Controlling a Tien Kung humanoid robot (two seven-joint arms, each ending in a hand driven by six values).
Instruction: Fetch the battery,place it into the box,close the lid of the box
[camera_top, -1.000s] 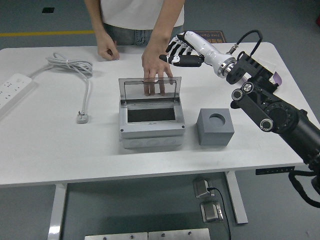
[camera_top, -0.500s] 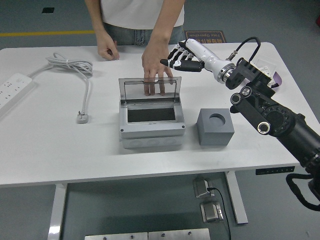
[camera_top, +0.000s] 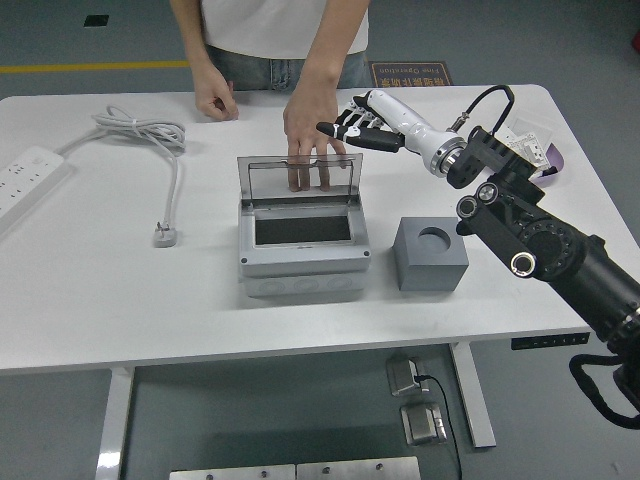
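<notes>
A grey box (camera_top: 303, 262) stands mid-table with a dark inside, and no battery shows in it. Its clear lid (camera_top: 300, 178) stands upright at the back. A person's hand (camera_top: 311, 122) rests fingers-down just behind the lid, seen through it. My right hand (camera_top: 350, 130), white with black fingers, hovers just above the lid's top right corner, fingers stretched out leftward and holding nothing. A grey block (camera_top: 430, 256) with a round empty hole sits right of the box. My left arm is out of view.
The person's other hand (camera_top: 215, 103) is a fist on the far table edge. A white power strip (camera_top: 25, 176), its coiled cable (camera_top: 148, 132) and plug (camera_top: 165, 235) lie at the left. A white packet (camera_top: 527, 140) lies at the far right.
My right hand has come down and slightly toward me, closer to the lid's top right corner. The person's hands and the box have not moved.
</notes>
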